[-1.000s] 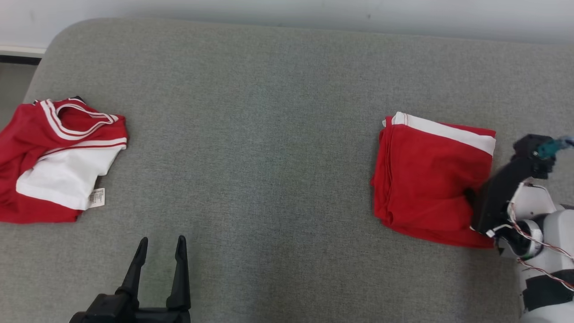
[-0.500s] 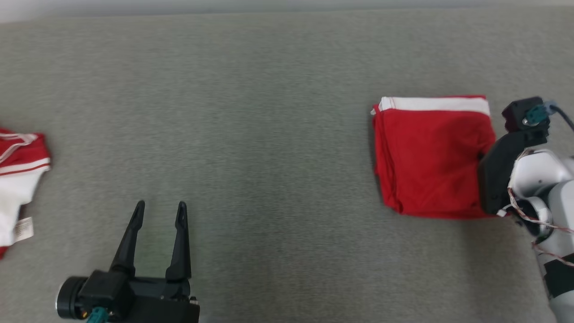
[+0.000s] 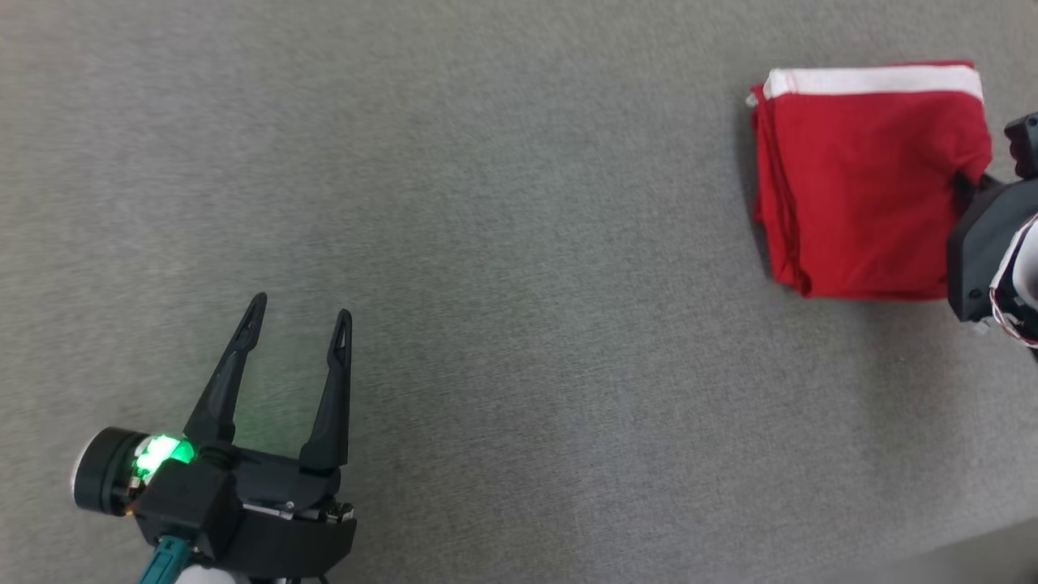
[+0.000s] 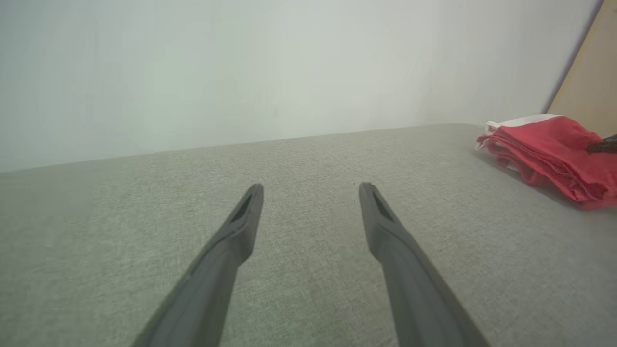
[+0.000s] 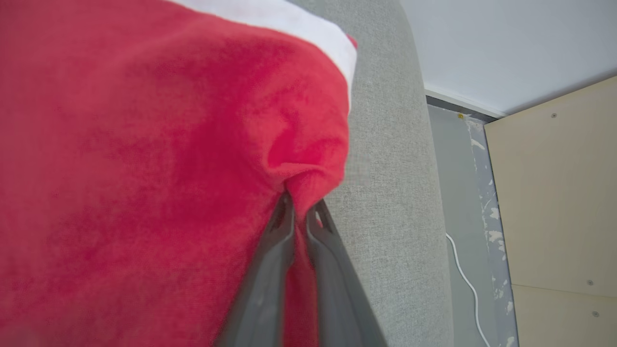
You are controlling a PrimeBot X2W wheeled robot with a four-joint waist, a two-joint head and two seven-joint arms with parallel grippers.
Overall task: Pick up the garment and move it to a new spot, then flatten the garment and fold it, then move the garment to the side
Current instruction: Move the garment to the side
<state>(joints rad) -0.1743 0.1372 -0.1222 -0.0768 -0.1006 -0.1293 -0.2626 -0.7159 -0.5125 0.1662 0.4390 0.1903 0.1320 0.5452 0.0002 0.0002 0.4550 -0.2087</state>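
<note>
Red folded garment (image 3: 859, 186), white band along its far edge, lying flat on the grey fabric-covered table (image 3: 519, 243). Right end effector (image 5: 301, 205): clenched on a puckered pinch of cloth at the garment's right edge. Left end effector (image 3: 300, 308): released, fingers spread, nothing between them, over bare table well left of the garment.

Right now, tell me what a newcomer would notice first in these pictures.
The folded red garment with its white band stands out at the upper right of the head view, bright against the grey cushion. The right gripper is shut on its right edge, bunching the cloth. At the lower left, the left gripper hangs open over bare cushion, a green light glowing at its base.
</note>
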